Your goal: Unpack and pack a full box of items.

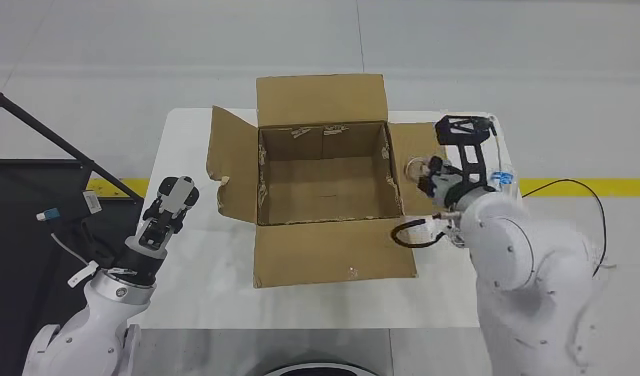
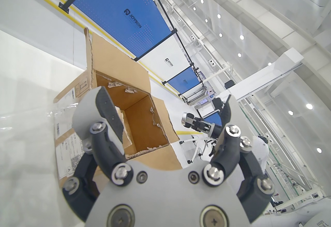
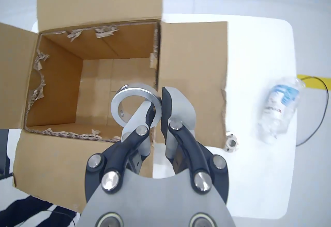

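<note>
**Box.** The cardboard box (image 1: 322, 141) stands mid-counter (image 1: 200, 286) with all four flaps folded outward. This keeps the mouth fully open for access from above. The right wrist view shows bare cardboard at its floor and torn paper tape along the rim.

**Right arm.** The right gripper (image 3: 158, 102) has its fingers closed on a metal ring (image 3: 135, 88), one finger inside the band and one outside. Pinching the wall of the ring in this way gives a firm hold on a thin, smooth part. The ring hangs above the box's right flap, outside the opening. Judgement: it is being moved out of the box to the counter, so this is the unpacking phase.

**Left arm.** The left gripper (image 2: 165, 100) sits off the box's left flap, well apart from it. Its fingers are spread wide and hold nothing. Judgement: it is parked clear so as not to obstruct the opening.

**Other items.** A plastic bottle (image 3: 280, 106) lies on its side on the counter to the right of the box. A small metal fitting (image 3: 231, 144) rests at the corner of the right flap. Both appear to have been unpacked.

**Risk.** The ring could hit the small metal fitting as it is set down on the counter.
</note>
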Robot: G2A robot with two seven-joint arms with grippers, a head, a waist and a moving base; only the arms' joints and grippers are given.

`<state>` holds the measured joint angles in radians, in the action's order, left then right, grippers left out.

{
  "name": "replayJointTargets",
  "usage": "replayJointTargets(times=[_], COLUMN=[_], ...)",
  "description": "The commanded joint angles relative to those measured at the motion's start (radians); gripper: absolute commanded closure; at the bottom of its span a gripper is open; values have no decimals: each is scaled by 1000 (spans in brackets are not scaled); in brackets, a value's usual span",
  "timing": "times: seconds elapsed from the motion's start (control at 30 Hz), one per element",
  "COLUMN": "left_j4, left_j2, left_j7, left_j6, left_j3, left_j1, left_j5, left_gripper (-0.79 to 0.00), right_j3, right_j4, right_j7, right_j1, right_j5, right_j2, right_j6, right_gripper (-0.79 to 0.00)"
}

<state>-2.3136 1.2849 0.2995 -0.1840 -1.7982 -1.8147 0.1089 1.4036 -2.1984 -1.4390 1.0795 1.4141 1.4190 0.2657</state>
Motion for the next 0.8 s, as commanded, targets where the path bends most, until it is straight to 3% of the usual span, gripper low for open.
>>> replayJointTargets(times=[0.0, 0.37, 0.77], left_j4=[0, 0, 0], left_j2=[0, 0, 0], left_j7=[0, 0, 0], left_j6=[0, 0, 0], left_j3=[0, 0, 0], left_j1=[0, 0, 0], left_j5=[0, 0, 0], left_gripper=[-785, -785, -785], right_j3=[44, 308, 402], right_j4=[-28, -77, 99], right_j7=[-26, -25, -62], right_j1=[35, 236, 300], right_j5=[34, 72, 19], right_j2=[-3, -8, -4], right_j6=[26, 91, 53], right_gripper=[0, 0, 0])
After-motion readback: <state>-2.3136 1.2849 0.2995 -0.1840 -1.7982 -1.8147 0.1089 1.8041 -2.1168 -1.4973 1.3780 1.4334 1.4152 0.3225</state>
